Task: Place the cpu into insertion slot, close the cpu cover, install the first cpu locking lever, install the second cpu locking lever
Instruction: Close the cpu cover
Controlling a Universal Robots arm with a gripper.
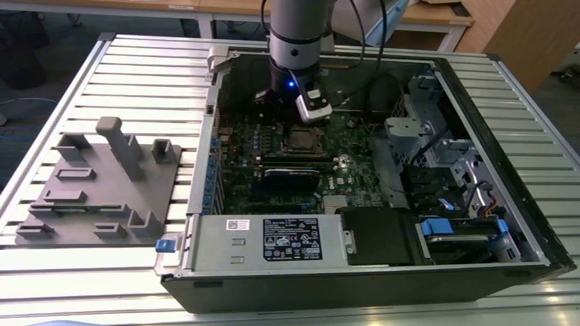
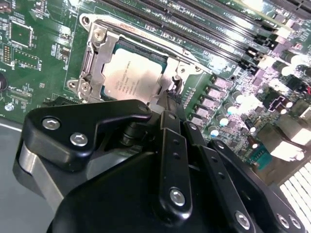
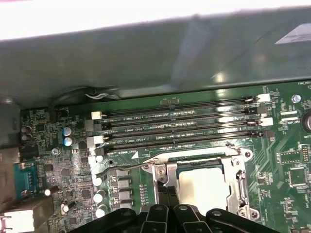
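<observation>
1. At the exterior view's left, a grey moulded fixture (image 1: 100, 183) with upright posts stands on the ribbed metal table (image 1: 145, 68), just beside the open computer case (image 1: 363, 288)
2. Inside the case the arm (image 1: 295, 41) comes down over the green circuit board (image 1: 240, 183); its lower end hangs just above the insertion slot (image 1: 299, 139), a small dark square with a silvery rim
3. In the second wrist view the cpu (image 2: 130, 77) lies flat in the slot, with a dull, matte silver-grey top
4. The cpu cover (image 2: 95, 58), a thin shiny metal frame, lies down around the chip, which shows through its square window
5. The gripper (image 2: 171, 97), made of black links with bright screws, has its fingers drawn narrow, almost together; the tips are at the cover's edge, just beside the cpu, and I cannot tell if they pinch something
6. In the first wrist view a thin silvery lever (image 3: 121, 168) runs out from the cover's corner over the board, near the long black memory slots (image 3: 180, 127)
7. At the exterior view's right stand grey metal drive cages (image 1: 426, 129)
</observation>
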